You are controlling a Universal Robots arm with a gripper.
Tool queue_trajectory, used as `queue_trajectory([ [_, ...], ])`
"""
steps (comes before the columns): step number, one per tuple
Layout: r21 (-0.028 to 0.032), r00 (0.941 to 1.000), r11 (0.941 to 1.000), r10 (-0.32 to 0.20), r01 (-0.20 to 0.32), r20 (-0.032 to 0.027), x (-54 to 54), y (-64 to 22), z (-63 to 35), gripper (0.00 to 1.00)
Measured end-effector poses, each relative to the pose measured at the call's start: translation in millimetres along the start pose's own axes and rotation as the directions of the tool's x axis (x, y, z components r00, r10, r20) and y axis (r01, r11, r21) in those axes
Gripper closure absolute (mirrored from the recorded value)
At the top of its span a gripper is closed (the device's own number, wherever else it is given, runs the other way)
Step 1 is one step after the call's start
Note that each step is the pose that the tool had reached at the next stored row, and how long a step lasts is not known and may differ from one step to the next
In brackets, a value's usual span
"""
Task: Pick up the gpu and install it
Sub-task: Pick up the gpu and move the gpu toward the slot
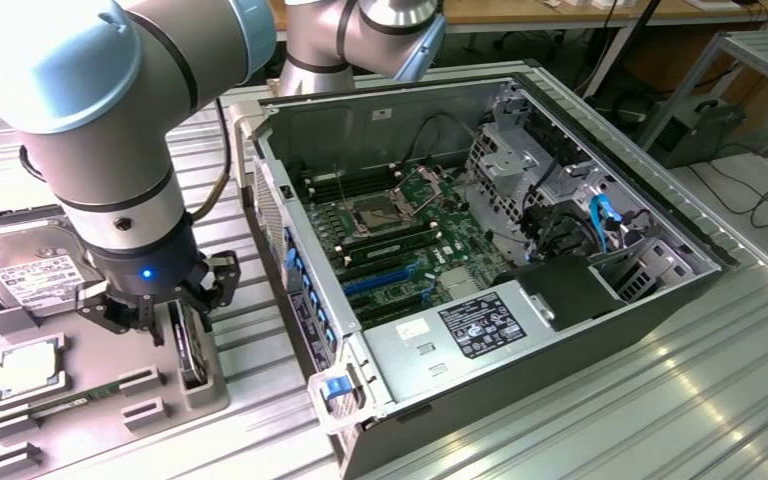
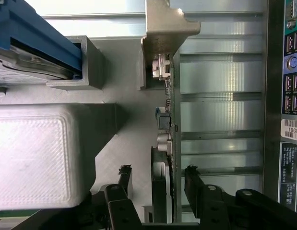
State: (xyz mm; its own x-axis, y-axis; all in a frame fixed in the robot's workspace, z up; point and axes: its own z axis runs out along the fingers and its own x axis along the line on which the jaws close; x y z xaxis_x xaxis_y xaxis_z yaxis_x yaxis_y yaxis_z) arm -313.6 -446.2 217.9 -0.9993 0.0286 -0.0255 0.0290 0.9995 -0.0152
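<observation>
**End effector open astride the gpu, card not yet lifted**

Nearest the exterior camera is the arm (image 1: 117, 190), its pale grey joints and blue cap looming over a grey tray (image 1: 97, 345) of spare parts on the ribbed metal bench (image 1: 598, 420). At the arm's tip, the end effector (image 1: 177, 318) points straight down at the tray. Directly beneath it, the gpu (image 1: 192, 352) stands upright on its long edge in a grey holder (image 1: 204, 385).

Seen from the wrist, the end effector (image 2: 158, 171) is spread wide. Its black fingers (image 2: 125, 181) sit one on each side of the gpu (image 2: 165, 143). There is a clear gap between each finger and the card, so nothing is gripped. The part of the card between the fingers carries what looks like a finned heatsink. The pale metal bracket (image 2: 165, 28) is at the card's far end, well away from the end effector. A pale textured block (image 2: 38, 153) sits just beside one finger, apart from the card.

On the tray, near the end effector on the side away from the card, a silver hard drive (image 1: 24, 272) with a white label stands on edge. On the card's side of the end effector, close to the tray but not touching it, an open computer case (image 1: 584, 330) lies on its side. Its motherboard (image 1: 404, 240) faces up, and its rear port panel (image 2: 292, 72) shows beyond the card.
</observation>
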Motion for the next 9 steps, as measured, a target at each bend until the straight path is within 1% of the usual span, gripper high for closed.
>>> queue_trajectory([
  [1,0.0,1.0,1.0,0.0,0.0,0.0,0.0,0.0,0.0,0.44],
  [2,0.0,1.0,1.0,0.0,0.0,0.0,0.0,0.0,0.0,0.51],
  [9,0.0,1.0,1.0,0.0,0.0,-0.0008,-2.2,0.0,0.1,0.51],
])
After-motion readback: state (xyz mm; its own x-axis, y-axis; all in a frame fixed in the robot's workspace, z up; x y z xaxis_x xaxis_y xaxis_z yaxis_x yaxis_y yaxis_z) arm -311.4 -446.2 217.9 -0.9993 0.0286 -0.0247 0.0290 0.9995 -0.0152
